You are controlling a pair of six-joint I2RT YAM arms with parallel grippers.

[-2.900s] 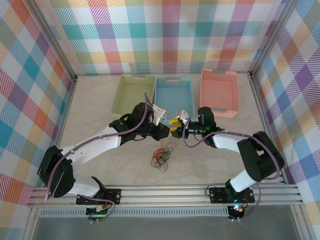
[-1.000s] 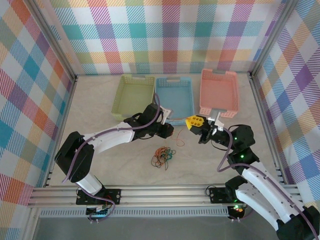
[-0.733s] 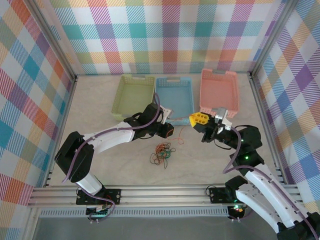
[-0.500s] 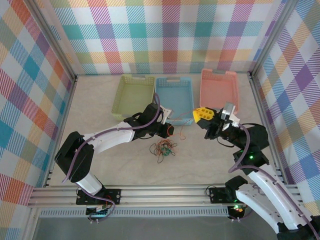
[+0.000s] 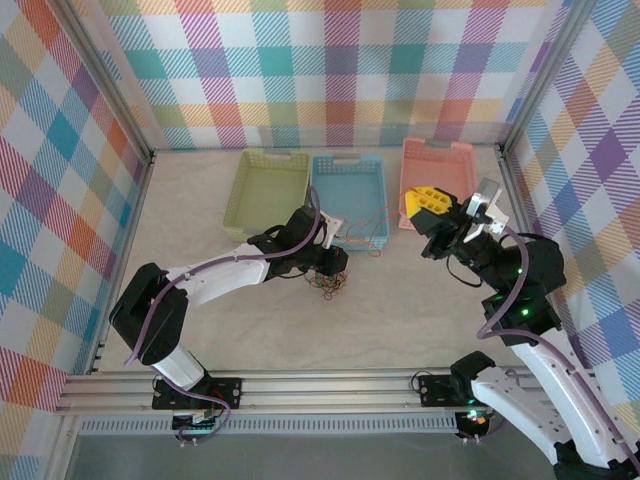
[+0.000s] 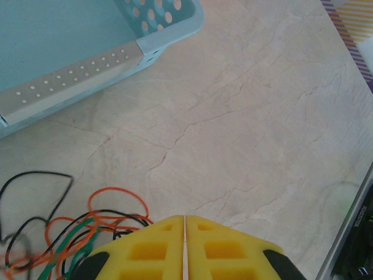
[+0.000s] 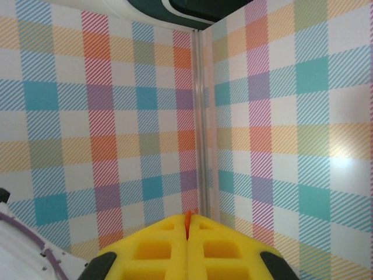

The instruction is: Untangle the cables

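– Left wrist view first: how do the fingers of the left gripper (image 6: 184, 220) stand?
– Pressed together, with only a hairline seam between the yellow pads. I cannot tell whether a wire is pinched in that seam.
– And the cables (image 6: 76, 233)?
– A loose tangle of orange-red, black and green strands lies on the table (image 6: 262, 116). It is right beside those fingers and runs in under the outer edge of one of them. One black loop strays out to the far side of the heap, away from the fingertips.
– What lies ahead of the fingertips?
– Bare table, and beyond it a corner of the blue basket (image 6: 73, 76), apart from the tangle.
– Now the right gripper (image 7: 187, 219).
– Its yellow fingers are closed tight too. A sliver of the orange-red cable (image 7: 187, 215) pokes out at the very tips, so they have that strand nipped between them. Past the fingers there is only the plaid wall (image 7: 116, 116).
– Does the top external view agree?
– Yes. The right fingers are lifted off the table in front of the pink basket (image 5: 437, 146). A thin strand trails from them across the corner of the blue basket towards the left fingers. The heap sits on the table just under and beside those, and the green basket (image 5: 270, 155) lies beyond.
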